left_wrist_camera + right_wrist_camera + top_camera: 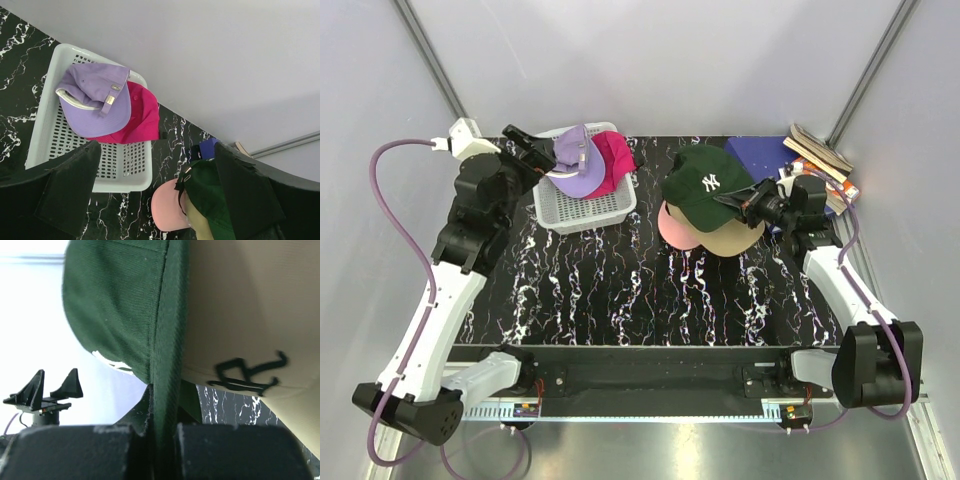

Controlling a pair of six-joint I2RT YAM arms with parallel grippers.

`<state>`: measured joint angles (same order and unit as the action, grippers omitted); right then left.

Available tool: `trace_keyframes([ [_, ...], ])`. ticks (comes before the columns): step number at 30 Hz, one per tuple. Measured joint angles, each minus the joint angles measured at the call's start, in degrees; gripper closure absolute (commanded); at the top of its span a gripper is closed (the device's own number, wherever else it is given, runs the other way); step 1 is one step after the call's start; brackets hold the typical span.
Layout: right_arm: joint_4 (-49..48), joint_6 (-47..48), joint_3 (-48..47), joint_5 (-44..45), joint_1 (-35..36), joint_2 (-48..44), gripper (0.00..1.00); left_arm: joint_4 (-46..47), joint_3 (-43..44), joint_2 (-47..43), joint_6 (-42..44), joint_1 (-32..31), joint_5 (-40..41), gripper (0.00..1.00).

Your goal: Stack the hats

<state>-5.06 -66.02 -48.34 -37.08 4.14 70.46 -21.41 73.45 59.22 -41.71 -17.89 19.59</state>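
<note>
The dark green hat (705, 185) with a white logo is held up over the tan hat (735, 238) and the light pink hat (673, 226) at the right of the table. My right gripper (740, 203) is shut on the green hat's brim (167, 365); the tan hat (240, 310) fills the right of that view. The lavender hat (575, 160) lies on the magenta hat (615, 160) in the grey mesh basket (582, 212). My left gripper (532, 150) is open and empty at the basket's far left corner; its view shows the lavender hat (95, 100) and the magenta hat (140, 120).
A blue box (760, 155) and a pile of books (820, 155) sit at the back right corner, just behind my right gripper. White walls close in the back and both sides. The black marbled table (620, 290) stretches in front of the hats.
</note>
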Motion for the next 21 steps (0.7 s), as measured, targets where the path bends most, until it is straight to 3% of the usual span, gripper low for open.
trace_keyframes([
  [21,-2.7,-7.0,5.3,-2.9,-2.8,3.1,1.00,0.0,0.5,6.4,1.7,2.0,-1.0,0.01],
])
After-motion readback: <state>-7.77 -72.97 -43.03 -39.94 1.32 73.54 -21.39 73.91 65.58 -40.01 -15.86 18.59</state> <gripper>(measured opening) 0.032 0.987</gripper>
